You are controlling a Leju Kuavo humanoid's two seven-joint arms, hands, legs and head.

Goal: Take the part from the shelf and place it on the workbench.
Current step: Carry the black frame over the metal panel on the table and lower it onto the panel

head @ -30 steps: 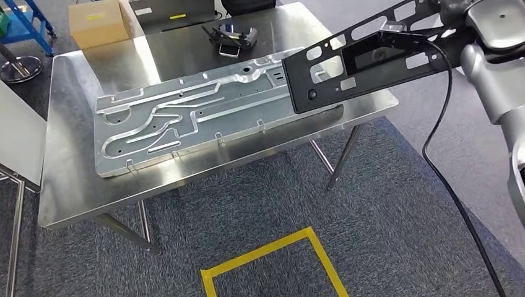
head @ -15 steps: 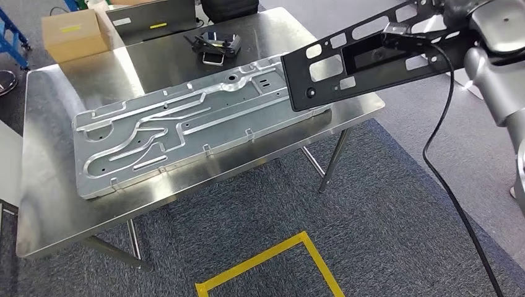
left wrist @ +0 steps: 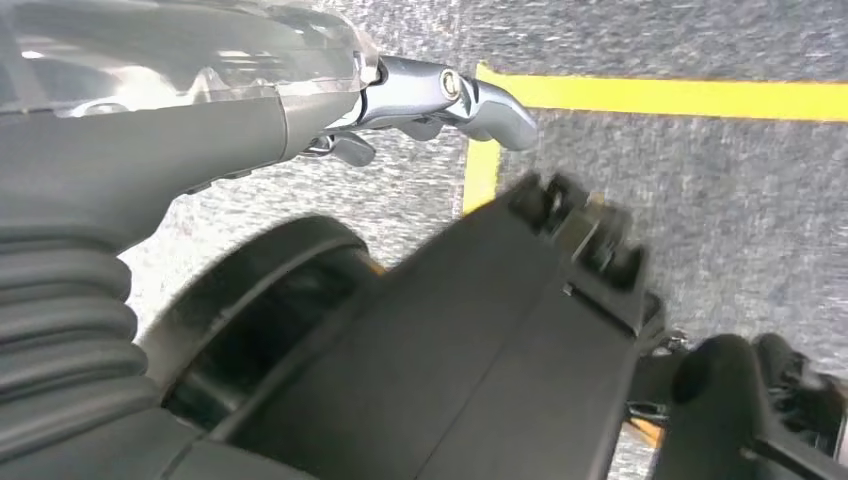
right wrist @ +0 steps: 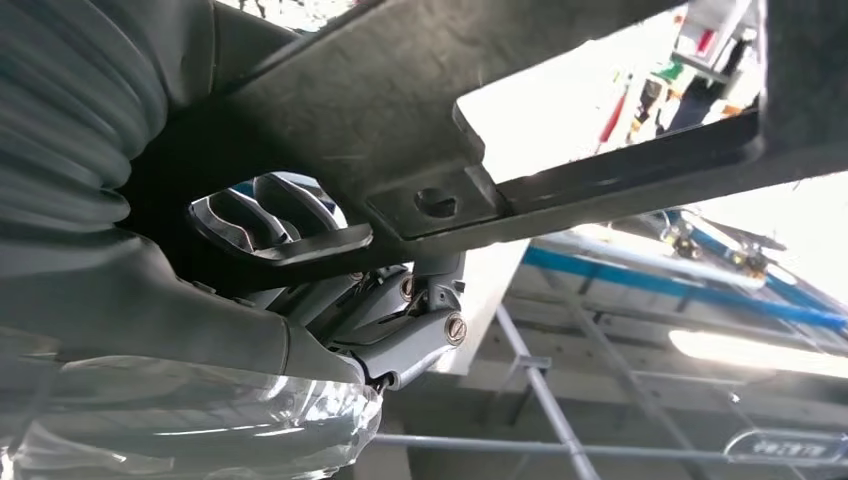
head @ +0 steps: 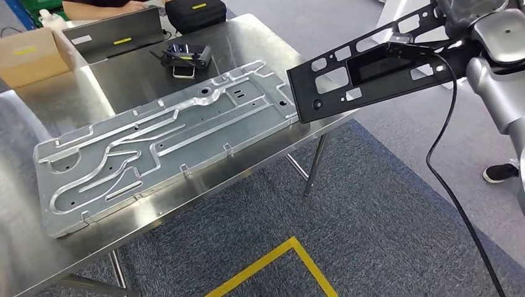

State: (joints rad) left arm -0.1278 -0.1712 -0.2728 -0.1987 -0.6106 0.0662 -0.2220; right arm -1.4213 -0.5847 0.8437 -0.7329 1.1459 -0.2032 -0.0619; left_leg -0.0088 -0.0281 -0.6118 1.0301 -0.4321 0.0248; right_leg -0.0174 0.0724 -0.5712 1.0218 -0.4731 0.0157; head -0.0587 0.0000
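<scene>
The part (head: 371, 68), a long black perforated plate, hangs in the air, tilted, its lower end above the near right corner of the bench (head: 260, 37) and its upper end rising toward the right arm (head: 501, 80). It does not touch the bench. In the right wrist view the right hand (right wrist: 330, 270) grips the part (right wrist: 420, 110): the fingers (right wrist: 260, 215) curl round one edge of the plate from beneath. A black cable (head: 442, 154) runs from a small box on the part down past the arm. On the bench, just beside the part's lower end, lies a large silver panel (head: 161, 139) with pressed grooves. Behind it sit a small black device (head: 182, 55), an open laptop (head: 111, 37) and a cardboard box (head: 28, 55). Yellow tape (head: 278, 269) marks the carpet below. In the left wrist view the left hand (left wrist: 440, 95) hangs over the carpet; its fingers are open.
</scene>
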